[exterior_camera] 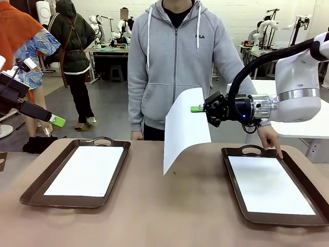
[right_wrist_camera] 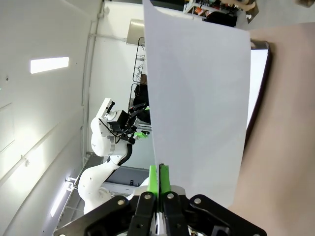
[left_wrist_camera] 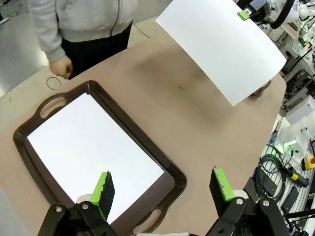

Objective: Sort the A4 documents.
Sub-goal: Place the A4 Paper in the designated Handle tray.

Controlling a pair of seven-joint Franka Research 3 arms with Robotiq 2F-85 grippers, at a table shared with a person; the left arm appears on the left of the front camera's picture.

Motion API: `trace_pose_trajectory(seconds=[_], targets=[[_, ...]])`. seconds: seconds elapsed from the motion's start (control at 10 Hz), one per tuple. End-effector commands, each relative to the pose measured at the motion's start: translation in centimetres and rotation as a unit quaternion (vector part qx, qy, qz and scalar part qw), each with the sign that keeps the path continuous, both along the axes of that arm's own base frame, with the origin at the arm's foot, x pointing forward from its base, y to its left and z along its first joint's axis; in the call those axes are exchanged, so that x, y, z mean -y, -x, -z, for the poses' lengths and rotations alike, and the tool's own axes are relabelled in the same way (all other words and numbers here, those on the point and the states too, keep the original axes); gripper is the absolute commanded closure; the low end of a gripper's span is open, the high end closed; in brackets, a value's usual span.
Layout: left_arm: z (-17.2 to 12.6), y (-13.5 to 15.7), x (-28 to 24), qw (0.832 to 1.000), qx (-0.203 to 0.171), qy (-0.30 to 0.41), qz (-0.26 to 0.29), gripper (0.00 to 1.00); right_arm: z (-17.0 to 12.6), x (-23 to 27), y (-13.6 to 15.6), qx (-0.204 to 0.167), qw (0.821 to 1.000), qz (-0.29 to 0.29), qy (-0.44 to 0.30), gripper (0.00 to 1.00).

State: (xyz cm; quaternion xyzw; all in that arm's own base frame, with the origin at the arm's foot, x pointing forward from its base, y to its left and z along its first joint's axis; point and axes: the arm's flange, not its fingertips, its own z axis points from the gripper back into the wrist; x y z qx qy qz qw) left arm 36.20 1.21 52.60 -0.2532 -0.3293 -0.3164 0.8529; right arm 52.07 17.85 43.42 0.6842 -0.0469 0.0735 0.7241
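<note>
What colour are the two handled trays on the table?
Dark brown, both the left tray and the right tray; clearest in the front view.

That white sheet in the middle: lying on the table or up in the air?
In the air: the right gripper pinches the sheet by its edge, hanging above the table.

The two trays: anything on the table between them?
Front view: bare tabletop between left tray and right tray; the right gripper holds a sheet above it.
</note>
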Motion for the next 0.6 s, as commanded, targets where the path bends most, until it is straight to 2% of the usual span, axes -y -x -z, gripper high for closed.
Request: trace_pose_trajectory(seconds=[0.0,0.2,0.5], targets=[[0.1,-0.1,0.0,1.000,0.001,0.004,0.001,0.00,-1.0,2.9,2.2,-0.013,1.000,0.007,0.013,0.99],[0.1,-0.1,0.0,1.000,0.001,0.004,0.001,0.00,-2.2,6.1,3.8,-0.026,0.999,-0.005,0.041,0.99],[0.1,-0.1,0.0,1.000,0.001,0.004,0.001,0.00,-2.4,10.7,5.6,-0.081,0.993,-0.049,0.066,0.99]])
